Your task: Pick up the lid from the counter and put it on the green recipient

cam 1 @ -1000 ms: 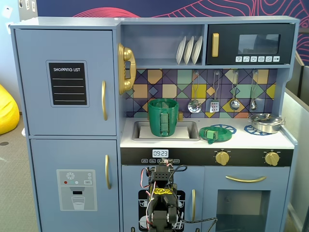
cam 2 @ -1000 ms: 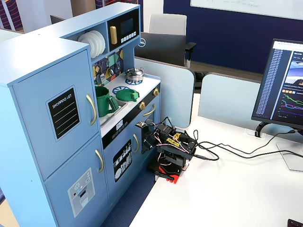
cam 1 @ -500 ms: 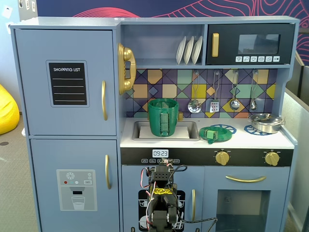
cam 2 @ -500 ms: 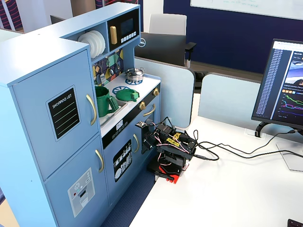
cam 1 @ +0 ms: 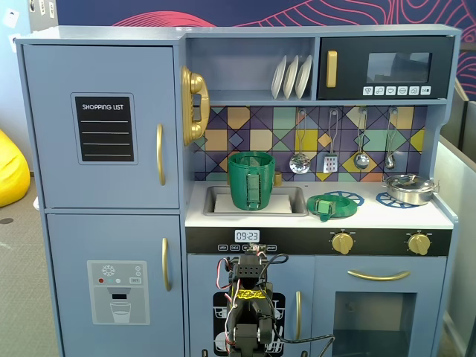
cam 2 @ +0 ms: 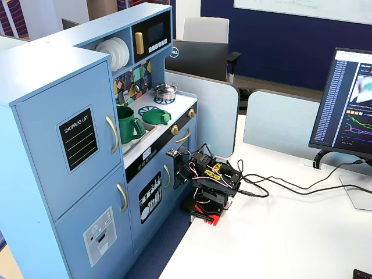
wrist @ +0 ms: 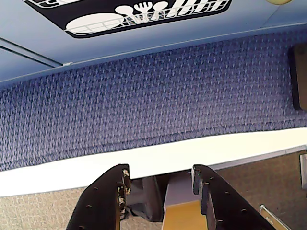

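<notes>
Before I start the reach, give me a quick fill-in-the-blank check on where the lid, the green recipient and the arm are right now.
1. The green recipient stands in the ____ of the toy kitchen.
2. The lid lies on a blue ____ ring to the right of the sink in a fixed view.
3. In the wrist view the gripper is open and its fingers hold ____.
4. The silver pot sits at the ____ end of the counter in that fixed view.

Missing words: sink; burner; nothing; right

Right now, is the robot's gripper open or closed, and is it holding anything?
Gripper: open, holding nothing; the lid sits on the counter.
</notes>
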Tool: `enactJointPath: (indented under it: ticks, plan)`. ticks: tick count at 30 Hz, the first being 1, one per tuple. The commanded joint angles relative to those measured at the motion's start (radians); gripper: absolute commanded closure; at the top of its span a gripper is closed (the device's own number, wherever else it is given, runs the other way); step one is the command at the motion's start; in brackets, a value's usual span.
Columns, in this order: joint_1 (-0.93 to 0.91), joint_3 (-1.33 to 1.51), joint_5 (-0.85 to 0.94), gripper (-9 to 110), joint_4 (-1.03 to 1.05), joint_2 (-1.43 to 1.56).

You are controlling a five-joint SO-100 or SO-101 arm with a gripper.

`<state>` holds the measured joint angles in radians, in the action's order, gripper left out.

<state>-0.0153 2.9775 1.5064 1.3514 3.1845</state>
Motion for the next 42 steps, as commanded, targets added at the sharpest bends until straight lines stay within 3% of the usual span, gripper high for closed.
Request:
enactJointPath:
  ticks: [1, 17, 22, 23, 25, 29, 34, 38, 42]
  plan:
    - [-0.017, 0.018, 0.005, 94, 0.181, -0.006]
    - [0.044, 0.020, 0.005, 93, 0.181, -0.006]
    - [-0.028, 0.020, 0.052, 92, 0.181, -0.006]
    - [-0.017, 0.018, 0.094, 102, 0.147, -0.018]
    - [-0.101, -0.023, 0.026, 99, -0.057, -0.080]
    - [-0.298, -0.262, 0.060, 99, -0.407, -0.281]
    - [-0.479, -0.494, 0.011, 91, -0.698, -0.462]
    - [-0.537, -0.486, 0.017, 72, -1.002, -0.477]
    - [-0.554, -0.468, 0.032, 59, -1.184, -0.492]
